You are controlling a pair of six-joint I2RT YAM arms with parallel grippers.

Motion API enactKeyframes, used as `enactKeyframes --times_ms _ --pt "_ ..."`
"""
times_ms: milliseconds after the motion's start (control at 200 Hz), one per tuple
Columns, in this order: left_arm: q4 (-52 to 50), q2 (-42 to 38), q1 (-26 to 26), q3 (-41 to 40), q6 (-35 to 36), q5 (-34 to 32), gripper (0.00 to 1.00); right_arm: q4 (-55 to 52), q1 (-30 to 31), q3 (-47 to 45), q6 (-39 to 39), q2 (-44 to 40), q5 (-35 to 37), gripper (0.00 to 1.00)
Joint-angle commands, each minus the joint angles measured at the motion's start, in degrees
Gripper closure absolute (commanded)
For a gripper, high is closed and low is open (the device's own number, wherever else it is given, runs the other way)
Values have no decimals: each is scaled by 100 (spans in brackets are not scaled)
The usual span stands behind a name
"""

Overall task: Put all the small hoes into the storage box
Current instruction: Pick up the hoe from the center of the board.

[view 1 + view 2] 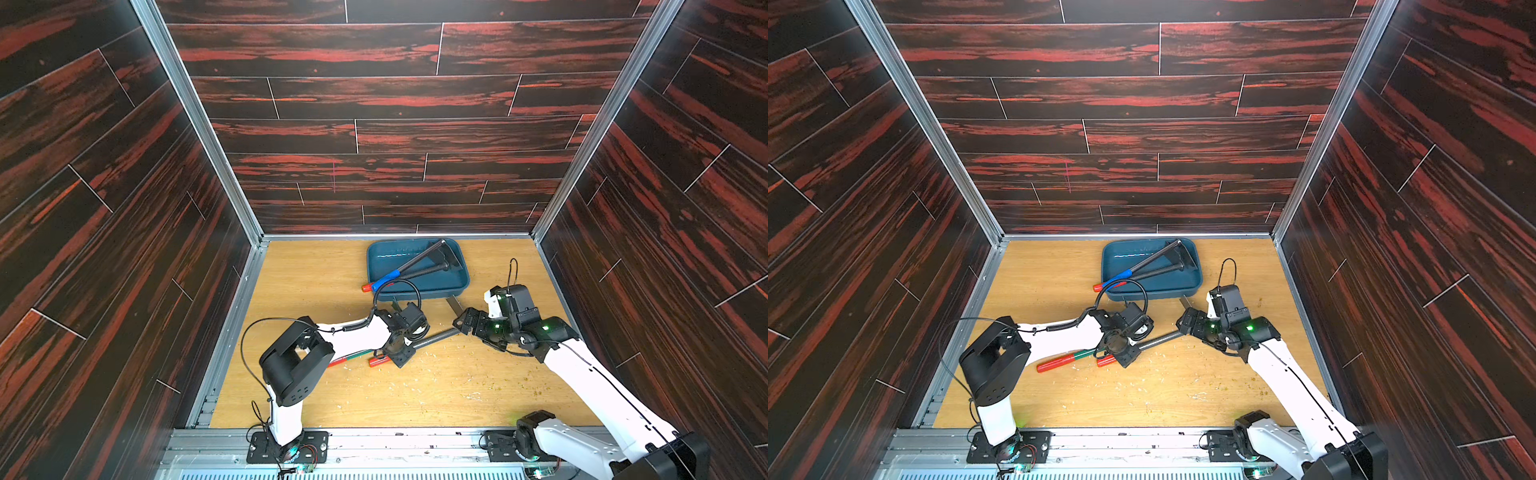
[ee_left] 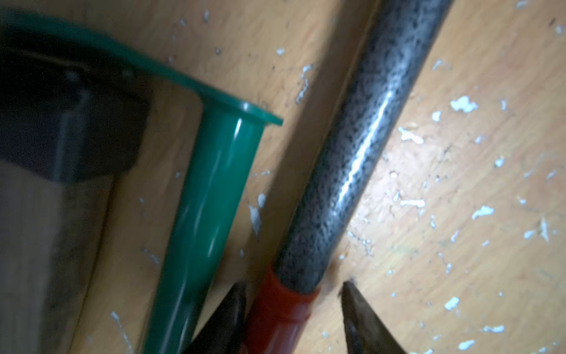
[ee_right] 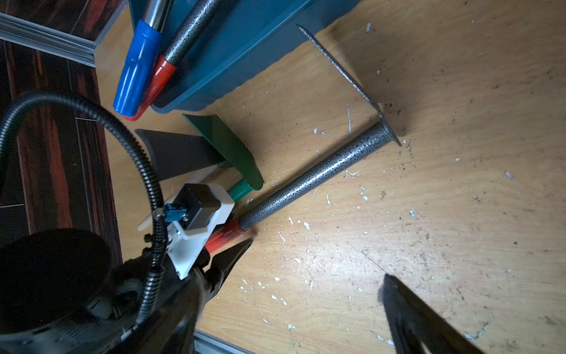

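Two hoes (image 1: 419, 259) are seen in the far storage box (image 1: 436, 287). The small hoe (image 1: 436, 337) is found on the surface (image 1: 332, 395), its red grip (image 2: 281, 312) straddled by the left pincer (image 2: 294, 288), not yet pinched. The right pincer (image 3: 315, 269) is spread, empty.

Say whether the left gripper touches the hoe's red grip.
Cannot tell: left wrist view shows one fingertip clear of the red grip, the other overlapping it.
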Motion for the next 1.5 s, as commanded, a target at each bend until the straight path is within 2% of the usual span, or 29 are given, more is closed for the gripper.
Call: enactKeyframes --times_ms 0,256,371,666,782,1077,1202,1348,1493 --pt "-139 152 2 228 43 197 49 -124 -19 36 -90 -104 28 5" --pt "-262 359 3 460 122 234 52 -168 -42 25 -118 -180 59 5" --pt "-279 399 0 449 134 343 58 -169 -46 25 -128 -176 43 5" --pt "-243 438 -14 400 93 434 64 -161 -77 24 -149 -185 30 5" --pt "-266 415 -23 407 82 450 73 -161 -86 23 -145 -194 29 5" --pt "-279 214 -83 357 149 347 75 -83 -87 -135 -73 -255 -31 5" --pt "-285 140 -123 366 213 364 81 -63 -91 -189 -38 -282 -41 5" --pt "-335 63 -194 433 296 390 95 -37 -89 -253 62 -290 -76 5" --pt "-508 -35 -263 573 390 334 97 2 -95 -389 346 -303 -83 6"
